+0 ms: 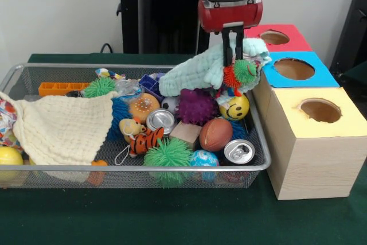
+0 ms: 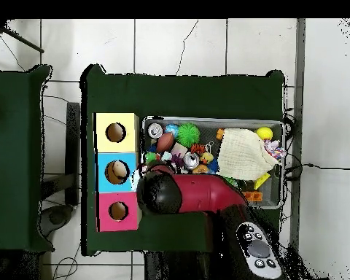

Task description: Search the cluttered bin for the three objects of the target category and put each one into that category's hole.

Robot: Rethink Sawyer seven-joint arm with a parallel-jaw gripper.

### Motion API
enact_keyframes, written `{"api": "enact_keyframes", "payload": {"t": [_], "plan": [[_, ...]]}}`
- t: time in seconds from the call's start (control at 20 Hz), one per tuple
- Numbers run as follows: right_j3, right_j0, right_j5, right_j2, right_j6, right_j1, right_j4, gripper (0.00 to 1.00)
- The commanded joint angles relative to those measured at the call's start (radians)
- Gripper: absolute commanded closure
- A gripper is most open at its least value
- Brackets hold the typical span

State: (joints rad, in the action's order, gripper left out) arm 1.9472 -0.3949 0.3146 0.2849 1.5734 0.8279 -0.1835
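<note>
My gripper (image 1: 232,61) hangs over the right end of the wire bin (image 1: 143,66), beside the blue box (image 1: 293,70). Its fingers stand close together, shut on a mint green cloth (image 1: 195,73) that bunches around them and trails down left into the bin. A red and green spiky toy (image 1: 239,73) hangs right at the fingertips, against the cloth. In the overhead view the arm (image 2: 200,195) hides the gripper and the cloth. The red box (image 1: 278,37), the blue box and the yellow box (image 1: 318,110) each have a round hole on top.
The bin holds a cream cloth (image 1: 63,127), two cans (image 1: 160,120) (image 1: 239,151), a football (image 1: 216,134), a purple spiky ball (image 1: 196,106), a green spiky ball (image 1: 167,154), a smiley ball (image 1: 235,108), a tiger toy (image 1: 144,140) and more. The boxes stand right of the bin.
</note>
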Motion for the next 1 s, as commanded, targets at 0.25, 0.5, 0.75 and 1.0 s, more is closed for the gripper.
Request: {"api": "enact_keyframes", "payload": {"t": [0.25, 0.5, 0.75, 1.0], "plan": [[-0.176, 0.085, 0.335, -0.094, 0.059, -0.097, -0.031, 1.00], [-0.178, 0.067, 0.319, -0.075, 0.045, -0.108, -0.034, 1.00], [-0.185, 0.059, 0.312, -0.067, 0.047, -0.109, -0.037, 1.00], [-0.154, 0.042, 0.277, -0.069, 0.055, -0.107, -0.034, 1.00]]}}
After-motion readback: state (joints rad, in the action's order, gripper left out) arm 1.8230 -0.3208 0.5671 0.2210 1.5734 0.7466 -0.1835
